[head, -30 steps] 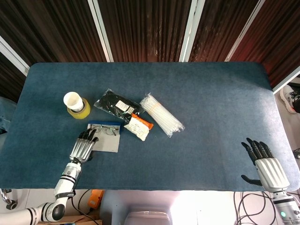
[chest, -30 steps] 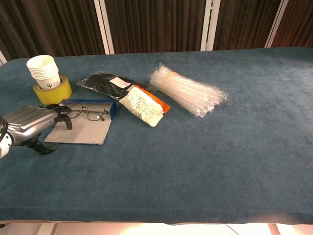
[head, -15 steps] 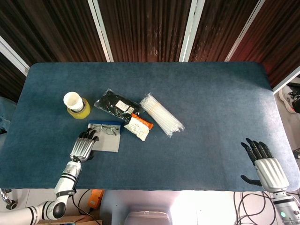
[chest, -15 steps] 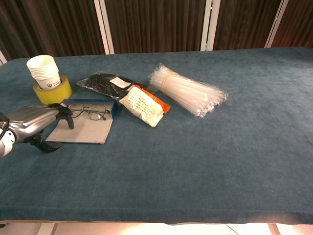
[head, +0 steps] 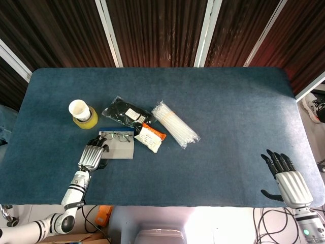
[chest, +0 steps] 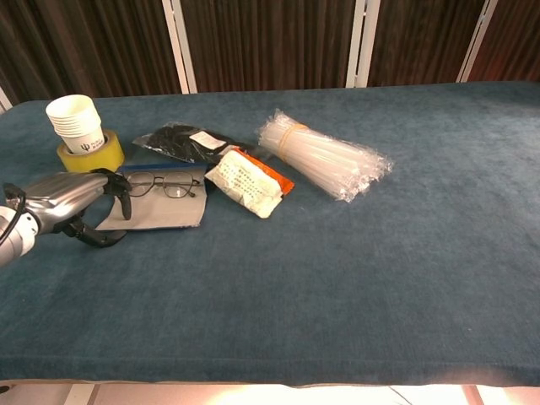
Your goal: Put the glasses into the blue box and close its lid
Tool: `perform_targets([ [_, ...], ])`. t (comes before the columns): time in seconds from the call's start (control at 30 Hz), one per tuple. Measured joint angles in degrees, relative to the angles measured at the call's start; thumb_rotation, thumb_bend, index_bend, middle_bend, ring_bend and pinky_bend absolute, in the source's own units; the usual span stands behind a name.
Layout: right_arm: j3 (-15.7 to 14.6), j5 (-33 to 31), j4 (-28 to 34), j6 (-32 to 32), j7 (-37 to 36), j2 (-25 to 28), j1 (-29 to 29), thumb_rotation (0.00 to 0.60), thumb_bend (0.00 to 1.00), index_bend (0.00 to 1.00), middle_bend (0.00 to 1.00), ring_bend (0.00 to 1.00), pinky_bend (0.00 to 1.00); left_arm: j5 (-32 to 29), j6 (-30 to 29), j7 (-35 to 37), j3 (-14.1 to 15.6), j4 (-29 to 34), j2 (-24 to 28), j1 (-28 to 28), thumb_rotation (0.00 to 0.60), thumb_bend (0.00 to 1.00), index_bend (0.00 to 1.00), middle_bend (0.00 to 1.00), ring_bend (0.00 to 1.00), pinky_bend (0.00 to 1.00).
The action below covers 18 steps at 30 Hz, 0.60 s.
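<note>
Already the glasses (chest: 163, 185) lie in the open blue box (chest: 156, 208); its lid still needs closing. Left hand (chest: 80, 199) touches the box's edge, fingers curled, holding nothing; right hand (head: 284, 179) rests spread and empty.

Left hand (chest: 72, 201) low at the left edge of the blue surface (chest: 354, 278), fingers curled down at the near-left end of the open blue box (chest: 156, 207). Glasses (chest: 160, 186) lying across the box's grey inside. Behind: paper cups (chest: 76, 123) stacked in a yellow tape roll (chest: 90, 156). Black packet (chest: 187, 143), white-and-orange pouch (chest: 249, 183), clear straw bundle (chest: 325, 158) to the right.
</note>
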<state>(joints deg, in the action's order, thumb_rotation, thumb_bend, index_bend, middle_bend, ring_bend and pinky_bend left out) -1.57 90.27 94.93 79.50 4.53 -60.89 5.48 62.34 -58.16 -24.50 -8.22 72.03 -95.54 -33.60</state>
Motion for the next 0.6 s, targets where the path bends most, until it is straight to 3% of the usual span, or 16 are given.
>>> perform_targets([
  [0.23,0.0,0.0,0.2,0.1,-0.3,0.1,-0.1,0.600,0.27,0.00,0.00,0.00,0.00,1.1,-1.6,2.0,-1.0,-2.6,-1.4,-0.2,0.464,0.36,0.49,0.15,0.05,0.18],
  [0.6,0.0,0.0,0.1,0.3,-1.0,0.5,-0.1,0.600,0.27,0.00,0.00,0.00,0.00,2.2,-3.3,4.8,-2.6,-11.5,-6.8,-1.0,0.466,0.36,0.53,0.18,0.07,0.18],
])
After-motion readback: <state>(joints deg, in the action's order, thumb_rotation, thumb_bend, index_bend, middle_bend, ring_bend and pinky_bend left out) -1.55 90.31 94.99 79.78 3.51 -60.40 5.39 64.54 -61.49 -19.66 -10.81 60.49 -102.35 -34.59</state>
